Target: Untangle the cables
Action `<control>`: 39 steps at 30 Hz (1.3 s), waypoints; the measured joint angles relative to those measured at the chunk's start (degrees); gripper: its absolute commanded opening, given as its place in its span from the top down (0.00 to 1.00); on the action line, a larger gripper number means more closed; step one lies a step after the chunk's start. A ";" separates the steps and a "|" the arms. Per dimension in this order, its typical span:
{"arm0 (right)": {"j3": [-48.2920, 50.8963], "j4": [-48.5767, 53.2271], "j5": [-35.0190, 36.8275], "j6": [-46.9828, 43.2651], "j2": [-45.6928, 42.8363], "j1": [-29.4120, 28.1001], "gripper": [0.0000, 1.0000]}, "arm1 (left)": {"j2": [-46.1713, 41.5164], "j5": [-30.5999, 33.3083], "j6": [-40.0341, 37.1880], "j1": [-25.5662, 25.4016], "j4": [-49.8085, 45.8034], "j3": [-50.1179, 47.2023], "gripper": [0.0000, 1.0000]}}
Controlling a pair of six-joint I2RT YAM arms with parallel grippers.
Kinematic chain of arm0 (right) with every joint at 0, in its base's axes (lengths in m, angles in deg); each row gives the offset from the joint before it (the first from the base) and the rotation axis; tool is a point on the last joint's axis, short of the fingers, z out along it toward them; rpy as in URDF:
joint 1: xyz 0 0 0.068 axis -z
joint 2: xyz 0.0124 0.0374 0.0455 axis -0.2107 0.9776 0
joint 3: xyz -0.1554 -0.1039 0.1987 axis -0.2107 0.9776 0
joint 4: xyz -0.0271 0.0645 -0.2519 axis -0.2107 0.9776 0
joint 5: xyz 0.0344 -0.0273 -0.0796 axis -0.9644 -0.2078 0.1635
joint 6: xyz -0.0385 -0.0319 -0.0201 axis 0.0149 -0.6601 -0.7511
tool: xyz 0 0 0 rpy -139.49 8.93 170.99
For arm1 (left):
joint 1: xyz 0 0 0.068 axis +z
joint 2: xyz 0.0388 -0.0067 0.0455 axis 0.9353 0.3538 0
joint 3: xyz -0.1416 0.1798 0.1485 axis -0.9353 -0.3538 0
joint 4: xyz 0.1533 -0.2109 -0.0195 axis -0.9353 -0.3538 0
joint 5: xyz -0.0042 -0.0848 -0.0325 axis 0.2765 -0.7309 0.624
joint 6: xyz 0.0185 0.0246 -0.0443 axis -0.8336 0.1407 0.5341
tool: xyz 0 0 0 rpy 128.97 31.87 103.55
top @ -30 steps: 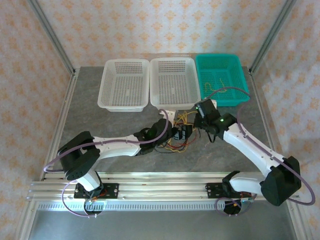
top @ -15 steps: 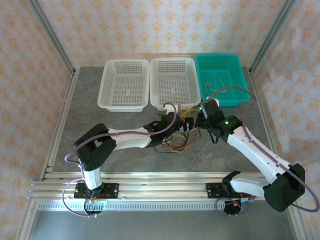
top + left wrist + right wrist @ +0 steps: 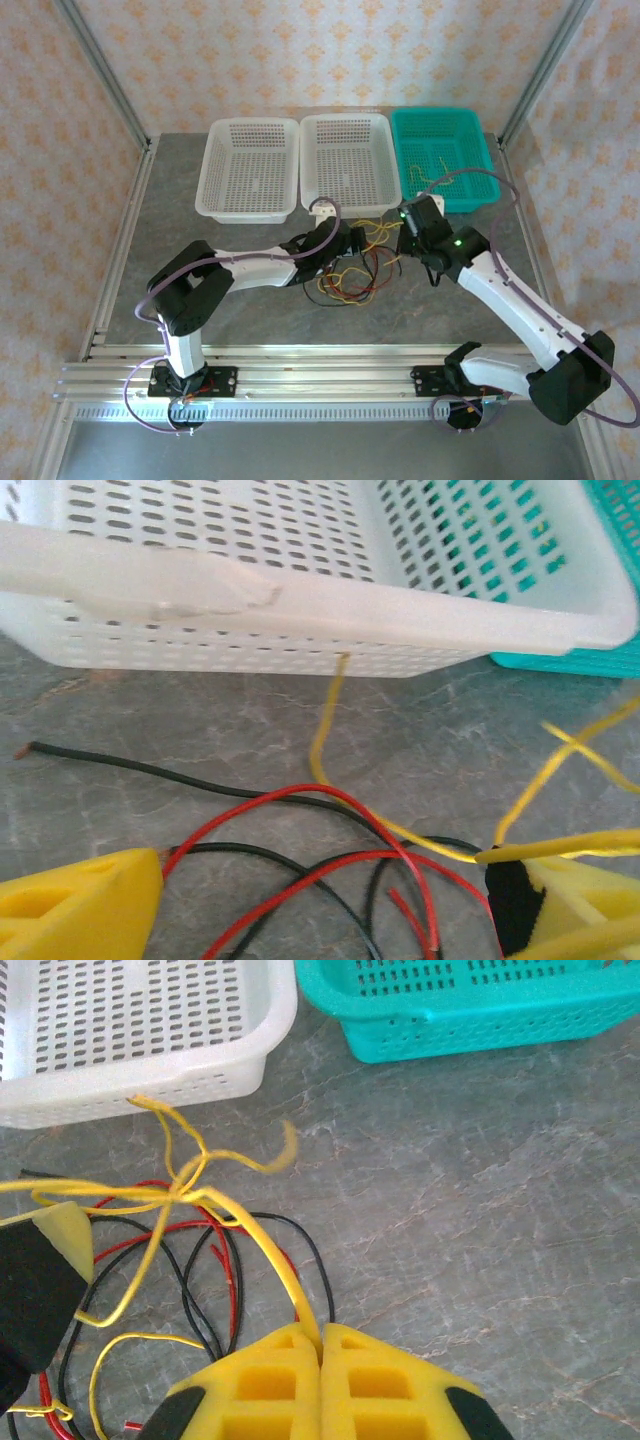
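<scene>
The cables (image 3: 355, 278), thin red, black and yellow wires, lie tangled on the grey table just in front of the middle white basket. My left gripper (image 3: 320, 915) stands open low over them. Red (image 3: 300, 795) and black (image 3: 130, 765) cables run between its yellow fingers, and a yellow strand touches the right finger (image 3: 575, 900). In the top view the left gripper (image 3: 350, 245) is at the tangle's back left edge. My right gripper (image 3: 320, 1338) is shut on a yellow cable (image 3: 255, 1235), which rises to a knot of yellow strands. From above, the right gripper (image 3: 404, 222) is at the tangle's back right.
Three baskets line the back of the table: a white one (image 3: 213, 175) on the left, a white one (image 3: 345, 210) in the middle and a teal one (image 3: 490, 170) on the right with a yellow cable inside. The middle basket's wall (image 3: 400, 605) stands just ahead of the left fingers.
The left gripper has moved back a little at the tangle by the middle basket. The right gripper has stayed about where it was with the yellow cable.
</scene>
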 measured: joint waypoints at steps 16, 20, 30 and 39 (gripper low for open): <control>-1.90 6.58 4.48 -0.39 1.95 -0.13 1.00 | -2.01 -1.55 1.22 1.22 1.92 -8.15 0.52; -2.71 7.52 6.34 -0.31 2.60 -0.13 1.00 | -4.28 -0.76 1.20 1.57 1.95 -9.11 0.56; -3.61 8.02 8.48 -0.13 2.71 -0.13 1.00 | -9.75 1.57 1.25 2.95 1.55 -15.34 0.74; -3.82 7.54 9.11 -0.20 4.24 0.90 1.00 | -15.96 3.28 1.22 3.76 1.03 -19.58 0.90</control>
